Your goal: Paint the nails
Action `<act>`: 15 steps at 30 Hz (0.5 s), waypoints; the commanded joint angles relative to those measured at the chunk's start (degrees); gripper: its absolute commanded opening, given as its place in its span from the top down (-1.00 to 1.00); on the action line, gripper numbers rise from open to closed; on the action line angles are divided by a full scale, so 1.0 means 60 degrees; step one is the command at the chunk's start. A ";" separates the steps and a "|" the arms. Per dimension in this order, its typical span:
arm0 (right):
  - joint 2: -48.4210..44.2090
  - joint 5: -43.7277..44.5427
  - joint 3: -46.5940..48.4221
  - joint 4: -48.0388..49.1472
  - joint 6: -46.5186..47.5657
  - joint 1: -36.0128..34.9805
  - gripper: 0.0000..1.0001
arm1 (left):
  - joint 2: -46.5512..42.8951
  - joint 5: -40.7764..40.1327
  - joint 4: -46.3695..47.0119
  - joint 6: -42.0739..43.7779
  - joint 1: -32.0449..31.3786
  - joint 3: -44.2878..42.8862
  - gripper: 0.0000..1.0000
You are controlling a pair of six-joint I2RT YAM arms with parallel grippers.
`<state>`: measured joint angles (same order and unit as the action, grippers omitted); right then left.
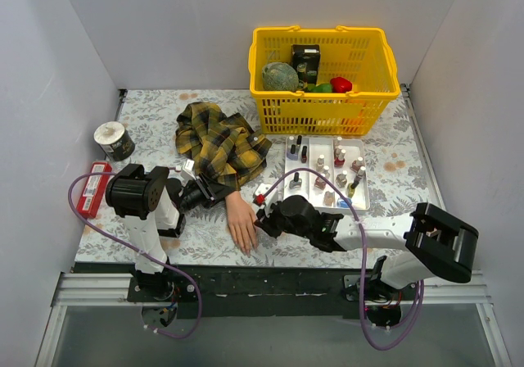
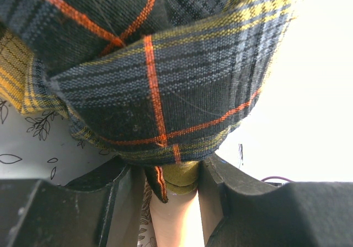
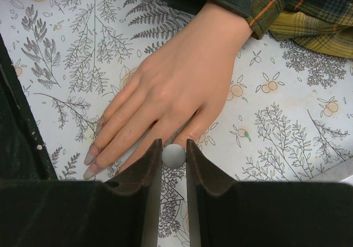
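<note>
From the overhead camera I saw the mannequin hand (image 1: 242, 222) lying palm down on the patterned surface (image 1: 385, 219) between my two arms. Its fingers pointed toward the near edge, and its plaid sleeve (image 1: 219, 142) was bunched up behind it. The nails (image 3: 90, 159) were too small to judge from up there. The right wrist camera showed them plainly: long, pale with a pinkish tint, the fingertips resting on the surface at the lower left of that view.

That camera also showed my right hand (image 3: 174, 154) almost closed, its two fingers pinching a small grey knob (image 3: 174, 155) directly over the mannequin finger nearest the lens. I could not tell what lay beneath the knob, or whether it touched the skin.

The left wrist camera was mostly filled with plaid cloth and was washed out white on its right side. It showed what the overhead view half hid: my left hand (image 2: 165, 183) clamped on the mannequin wrist (image 2: 174, 222), right at the sleeve cuff.

Only the overhead view took in the yellow basket (image 1: 323, 109) at the far side and the tray (image 1: 364, 199) of small bottles beside the sleeve.
</note>
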<state>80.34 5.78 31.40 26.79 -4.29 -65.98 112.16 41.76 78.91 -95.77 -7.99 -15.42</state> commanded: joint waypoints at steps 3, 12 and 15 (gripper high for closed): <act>0.0102 -0.0099 0.0451 0.0326 -0.0031 0.0112 0.97 | -0.0207 0.0203 0.0324 0.0771 -0.0060 0.0270 0.63; 0.0366 -0.0275 0.0582 0.0253 -0.0046 0.0171 0.97 | -0.0221 0.0203 0.0324 0.0771 -0.0060 0.0285 0.63; 0.0409 -0.0392 0.0626 0.0267 -0.0046 0.0185 0.97 | -0.0221 0.0189 0.0324 0.0785 -0.0060 0.0285 0.63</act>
<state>82.21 4.54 32.62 26.72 -4.29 -65.21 112.05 41.74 78.87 -95.72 -7.99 -15.35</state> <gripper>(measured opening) 0.268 0.358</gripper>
